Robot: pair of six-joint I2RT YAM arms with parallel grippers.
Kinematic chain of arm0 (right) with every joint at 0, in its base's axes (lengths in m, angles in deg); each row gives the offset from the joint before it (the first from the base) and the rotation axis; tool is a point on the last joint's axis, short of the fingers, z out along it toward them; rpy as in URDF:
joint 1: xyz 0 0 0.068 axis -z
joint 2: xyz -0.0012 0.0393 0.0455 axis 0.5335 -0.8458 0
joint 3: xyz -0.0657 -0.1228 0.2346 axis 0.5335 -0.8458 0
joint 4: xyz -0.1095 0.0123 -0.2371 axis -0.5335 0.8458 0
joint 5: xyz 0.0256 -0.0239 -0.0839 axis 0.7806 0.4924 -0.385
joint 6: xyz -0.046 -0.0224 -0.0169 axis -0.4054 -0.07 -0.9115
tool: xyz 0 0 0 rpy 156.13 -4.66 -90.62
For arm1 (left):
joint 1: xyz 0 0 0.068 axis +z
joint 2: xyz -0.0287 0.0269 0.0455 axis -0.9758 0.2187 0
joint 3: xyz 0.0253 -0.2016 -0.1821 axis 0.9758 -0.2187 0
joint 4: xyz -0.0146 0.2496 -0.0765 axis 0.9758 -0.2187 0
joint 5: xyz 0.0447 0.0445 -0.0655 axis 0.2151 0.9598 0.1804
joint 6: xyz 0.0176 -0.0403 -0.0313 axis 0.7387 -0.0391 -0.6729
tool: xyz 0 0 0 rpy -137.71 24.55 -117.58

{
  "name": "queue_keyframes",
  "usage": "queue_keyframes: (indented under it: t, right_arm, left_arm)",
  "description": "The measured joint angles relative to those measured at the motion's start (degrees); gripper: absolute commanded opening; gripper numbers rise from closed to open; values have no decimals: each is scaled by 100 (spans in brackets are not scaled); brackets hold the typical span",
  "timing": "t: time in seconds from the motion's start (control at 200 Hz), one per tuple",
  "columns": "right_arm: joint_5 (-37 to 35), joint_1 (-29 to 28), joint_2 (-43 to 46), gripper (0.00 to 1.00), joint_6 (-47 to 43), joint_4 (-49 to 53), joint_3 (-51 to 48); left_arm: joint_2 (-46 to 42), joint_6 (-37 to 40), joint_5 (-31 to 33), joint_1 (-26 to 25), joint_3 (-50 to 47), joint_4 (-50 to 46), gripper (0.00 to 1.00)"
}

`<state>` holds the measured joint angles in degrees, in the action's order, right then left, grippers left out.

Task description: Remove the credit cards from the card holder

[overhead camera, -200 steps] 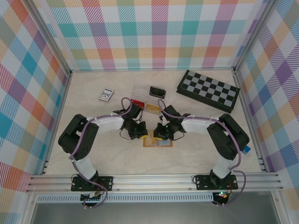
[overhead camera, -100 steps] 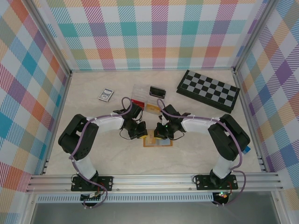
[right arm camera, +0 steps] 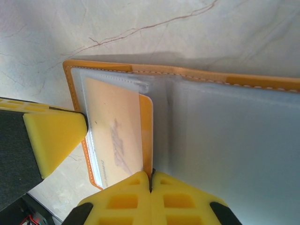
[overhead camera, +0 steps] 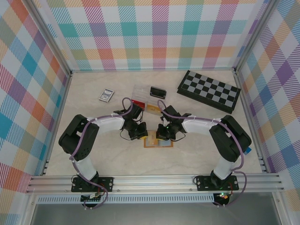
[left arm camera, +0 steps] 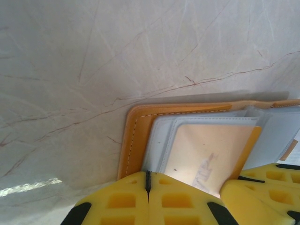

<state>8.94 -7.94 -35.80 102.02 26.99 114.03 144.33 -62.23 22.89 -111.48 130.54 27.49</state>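
The card holder (overhead camera: 162, 143), orange-tan with grey-blue inner panels, lies open on the table between both grippers. An orange credit card (right arm camera: 146, 131) sticks partway out of its clear left sleeve (left arm camera: 206, 150). My right gripper (right arm camera: 151, 179) is shut, the card's lower edge running into the seam between its yellow pads. My left gripper (left arm camera: 148, 180) is shut too, its tips resting on the holder's left panel near the orange border (left arm camera: 131, 145). In the top view the two grippers (overhead camera: 145, 135) (overhead camera: 158, 136) nearly meet over the holder.
A folded chessboard (overhead camera: 208, 90) lies at the back right. A clear plastic box (overhead camera: 143, 101) with red and yellow contents and a small black item (overhead camera: 157, 91) sit behind the grippers. A small card-like object (overhead camera: 106, 95) lies back left.
The right gripper's jaws closed the last bit onto the card's edge and shifted slightly right. The left arm stayed put.
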Motion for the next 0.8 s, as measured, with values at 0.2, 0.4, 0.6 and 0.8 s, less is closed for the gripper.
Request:
queue_keyframes:
  t: [0.2, 0.4, 0.6, 0.8]
  right_arm:
    - [-85, 0, 61, 6, 0, 85, 0]
    - [-122, 0, 114, 3, -94, 155, 0]
    - [2, 0, 98, 3, -210, 146, 0]
    - [166, 0, -17, 3, -295, 61, 2]
  left_arm:
    - [15, 0, -4, 0, 20, -13, 0]
    - [4, 20, -61, 11, 22, -2, 0]
    - [-118, 42, -251, 2, 70, 24, 0]
    - [-83, 42, -420, 0, 155, 151, 0]
